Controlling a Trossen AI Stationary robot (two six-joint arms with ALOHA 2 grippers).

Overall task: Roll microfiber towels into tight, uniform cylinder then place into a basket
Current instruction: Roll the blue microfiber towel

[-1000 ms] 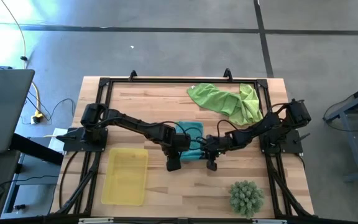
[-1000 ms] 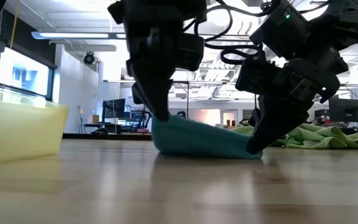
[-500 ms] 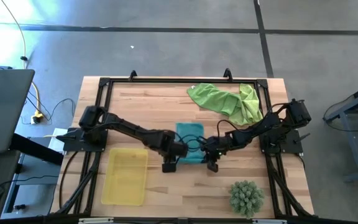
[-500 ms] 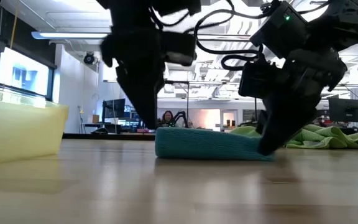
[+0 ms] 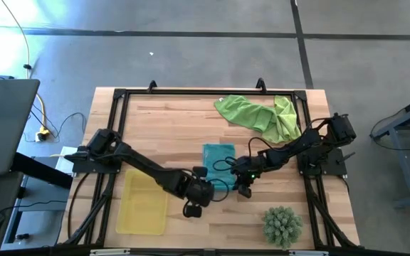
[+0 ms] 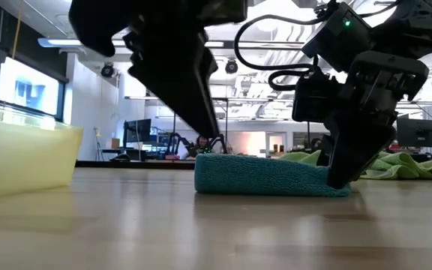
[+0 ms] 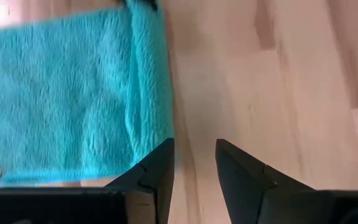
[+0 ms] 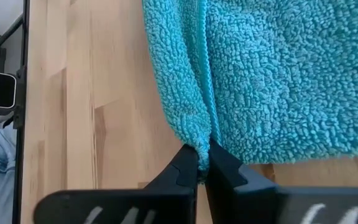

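Observation:
The teal towel (image 5: pixel 218 158) lies flat and low on the table's middle (image 6: pixel 265 176). My right gripper (image 5: pixel 243 190) is shut on its near right part (image 8: pixel 202 163). My left gripper (image 5: pixel 190 209) hovers open just left of the towel's near left end. Its fingers (image 7: pixel 194 158) stand over bare wood beside the towel's edge (image 7: pixel 160 93) with nothing between them. The lime green towels (image 5: pixel 258 114) lie crumpled at the far right. The yellow basket (image 5: pixel 144 206) stands near the front left. My right gripper pinches a bunched fold of the teal towel's edge (image 8: pixel 201 140) between its two fingertips. The fingers slant down from the table's right side. The towel lies on the wood, slack, with only the pinched bit raised a little (image 6: pixel 334 178).
A spiky green ball-shaped plant (image 5: pixel 283 224) sits at the near right. The basket's wall (image 6: pixel 21 161) rises at the left in the low view. Bare wood lies between the basket and the towel. A black frame (image 5: pixel 191 92) borders the table.
My left gripper has let go of the teal towel's left end and swung toward the table's near edge, rolling as it went. The towel's left end, raised a second ago, has dropped, and the towel lies flat. My right gripper has stayed on the towel, rolling slightly.

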